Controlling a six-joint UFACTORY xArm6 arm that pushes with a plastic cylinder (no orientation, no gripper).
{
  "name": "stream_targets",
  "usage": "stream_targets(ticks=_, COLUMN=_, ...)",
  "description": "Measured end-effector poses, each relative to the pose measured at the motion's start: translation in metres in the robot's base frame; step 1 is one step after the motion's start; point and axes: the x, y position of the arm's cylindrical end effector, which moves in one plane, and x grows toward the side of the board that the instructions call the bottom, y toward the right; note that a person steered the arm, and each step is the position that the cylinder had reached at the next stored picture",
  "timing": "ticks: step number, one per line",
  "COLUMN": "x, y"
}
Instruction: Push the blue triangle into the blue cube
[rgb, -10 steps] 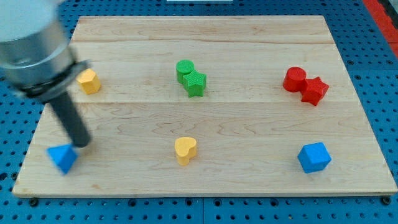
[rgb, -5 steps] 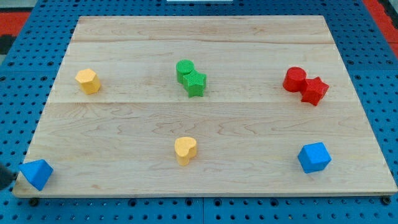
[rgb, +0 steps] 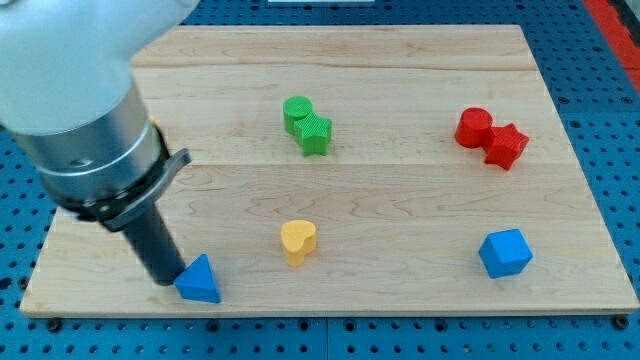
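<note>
My tip touches blue triangle on its left; blue cube far right; no jaws, nothing held.

- The small blue triangle block lies near the wooden board's bottom edge, left of centre.
- The small blue cube block sits far off, bottom right.

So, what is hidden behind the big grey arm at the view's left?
The arm covers the board's left part; only a yellow sliver shows beside it. My tip touches the blue triangle.
</note>
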Motion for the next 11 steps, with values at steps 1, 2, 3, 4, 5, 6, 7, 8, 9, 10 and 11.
stream_targets(ticks=1, x=0.013, y=0.031)
stream_targets(ticks=2, x=0.013, y=0.087)
stream_targets(ticks=3, x=0.013, y=0.129)
stream_targets(ticks=4, x=0.009, y=0.173)
stream_targets(ticks=5, x=-0.025, y=0.207)
stream_targets(ticks=6, x=-0.05, y=0.204)
stream_targets(ticks=7, x=-0.051, y=0.159)
stream_targets(ticks=8, x=-0.074, y=0.183)
stream_targets(ticks=9, x=-0.081, y=0.236)
stream_targets(ticks=10, x=-0.081, y=0.286)
stream_targets(ticks=11, x=-0.079, y=0.305)
